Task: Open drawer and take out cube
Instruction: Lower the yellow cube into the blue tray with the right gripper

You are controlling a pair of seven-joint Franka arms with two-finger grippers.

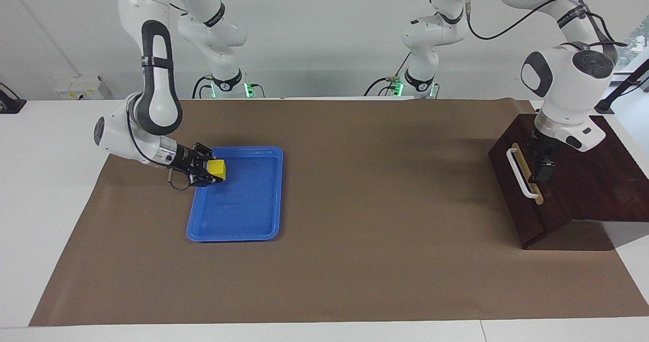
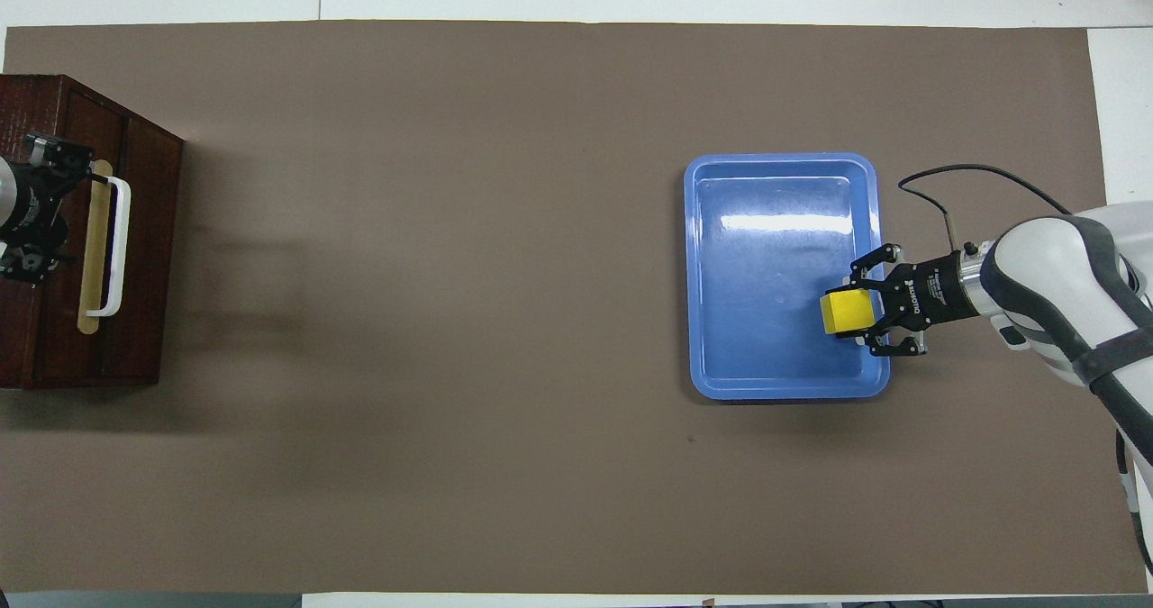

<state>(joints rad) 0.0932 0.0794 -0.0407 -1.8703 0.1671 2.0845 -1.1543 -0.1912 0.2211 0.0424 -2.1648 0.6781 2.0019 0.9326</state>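
1. Blue tray (image 1: pixel 238 215): a flat plastic tray lying on the brown mat (image 1: pixel 355 261) toward the right arm's end of the bench (image 1: pixel 45 190). Nothing rests on its floor.
2. Cube (image 1: pixel 217 168): a small yellow cube pinched between the fingers of the right end effector (image 1: pixel 210 171), held over the tray edge nearest the right arm's end of the bench; whether it touches the tray floor cannot be told.
3. Drawer (image 1: pixel 522 185): the dark wooden front with white bar handle (image 1: pixel 522 175) and brass strip sits flush in the dark wooden box (image 1: pixel 598 185) at the left arm's end of the bench. The drawer appears closed; no interior shows.
4. Left end effector (image 1: pixel 541 167): positioned over the box top, just beside the handle; its fingers are spread.
5. Mat between tray and box: bare brown surface; tray and box stand well apart.
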